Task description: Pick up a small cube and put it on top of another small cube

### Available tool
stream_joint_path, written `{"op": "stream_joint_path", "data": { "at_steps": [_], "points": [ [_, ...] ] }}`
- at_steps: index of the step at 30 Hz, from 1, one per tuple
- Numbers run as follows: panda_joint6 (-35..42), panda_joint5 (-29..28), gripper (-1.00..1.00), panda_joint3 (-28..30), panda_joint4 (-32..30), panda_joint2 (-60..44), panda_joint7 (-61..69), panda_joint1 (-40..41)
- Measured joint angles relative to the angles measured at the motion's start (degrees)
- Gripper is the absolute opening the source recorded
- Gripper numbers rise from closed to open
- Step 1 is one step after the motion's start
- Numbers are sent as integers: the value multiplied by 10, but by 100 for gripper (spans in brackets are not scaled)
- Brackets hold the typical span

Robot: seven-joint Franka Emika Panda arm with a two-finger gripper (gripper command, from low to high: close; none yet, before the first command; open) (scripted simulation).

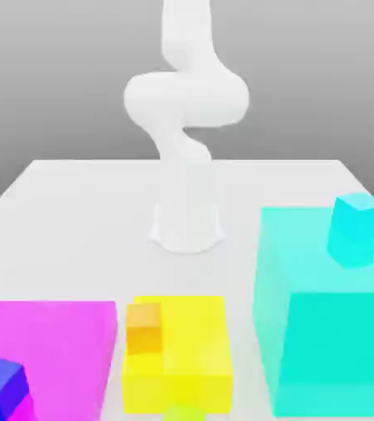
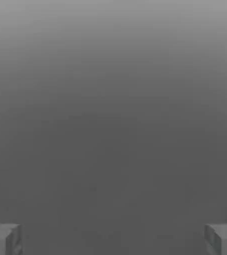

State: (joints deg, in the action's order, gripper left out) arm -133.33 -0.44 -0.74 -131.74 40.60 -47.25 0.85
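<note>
Jaws: the gripper (image 2: 113, 239) is showing in the hand view as two grey fingertips (image 2: 3, 239), one at each side edge of the picture; the jaws are standing spread wide, released, gripping nothing and touching nothing, with plain grey background lying between them.

Arm: the white robot arm (image 1: 186, 99) is rising from its round base (image 1: 187, 226) at the centre of the table and curling upward toward 12 o'clock in the exterior view.

Table: the white table (image 1: 75, 205) is carrying every block.

Small cube: the small lime yellow-green cube (image 1: 186, 414) is sitting at 6 o'clock in the exterior view, at the picture's lower edge, just in front of the large yellow block; just its top is peeking into view.

Large yellow block: the large yellow block (image 1: 186, 345) is lying at about 6 o'clock from the base, with the small orange cube (image 1: 144, 327) resting on its top near the 9 o'clock edge.

Magenta block: the magenta block (image 1: 54, 341) is sitting at 8 o'clock, with a small blue cube (image 1: 1, 386) near its front corner; whether it rests on the block or stands in front is unclear.

Cyan block: the big cyan block (image 1: 330, 329) is standing at 4 o'clock, bearing a small cyan cube (image 1: 357, 229) on top.

Writing: no lettering is readable on any block.
</note>
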Motion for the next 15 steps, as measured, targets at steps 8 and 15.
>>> {"op": "stream_joint_path", "data": {
  "at_steps": [8,15],
  "points": [
    [-50,-17,0,-21,2,-170,-48,24],
    [-93,-33,0,-30,3,-315,-90,35]
  ]
}}
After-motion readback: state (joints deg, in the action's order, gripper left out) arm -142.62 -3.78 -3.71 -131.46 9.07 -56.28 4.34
